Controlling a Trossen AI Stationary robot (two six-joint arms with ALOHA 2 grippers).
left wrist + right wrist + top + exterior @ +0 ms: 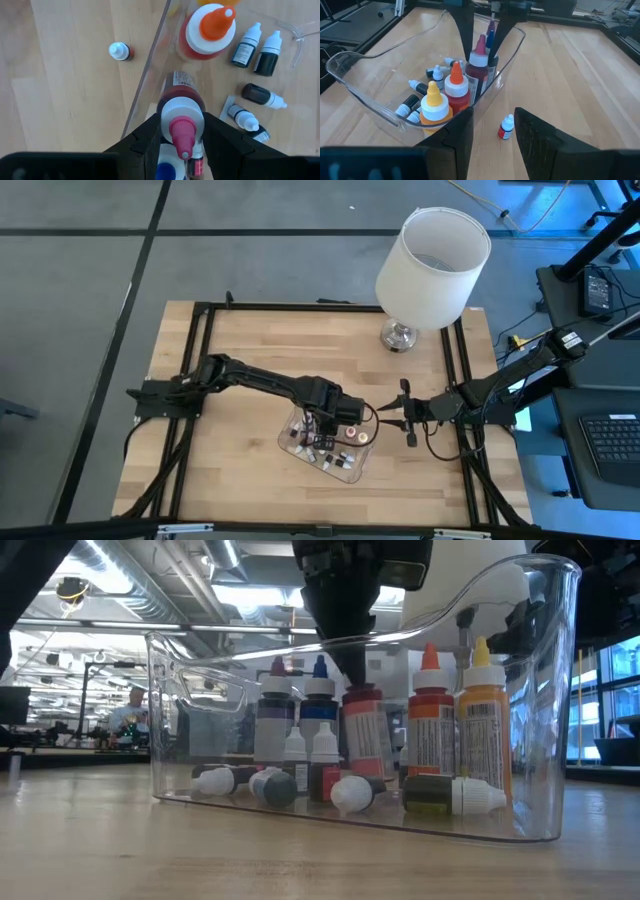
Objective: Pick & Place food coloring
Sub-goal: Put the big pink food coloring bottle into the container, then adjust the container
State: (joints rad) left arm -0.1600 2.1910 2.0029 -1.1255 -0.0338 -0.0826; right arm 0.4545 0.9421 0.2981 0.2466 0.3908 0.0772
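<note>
Left pincer (182, 142): clamping red bottle (181, 102) in tray (360, 87), standing upright, tip up.
Right pincer (492, 132): hovering apart above small bottle (506, 126) on worktop (240, 360).

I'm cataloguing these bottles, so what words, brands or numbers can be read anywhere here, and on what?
None can be read.
Red bottle, orange bottle, yellow bottle: label print and barcodes, too small.
Bottle in the left hand: barcode label, blurred.
Clear tray, lamp: no text.
</note>
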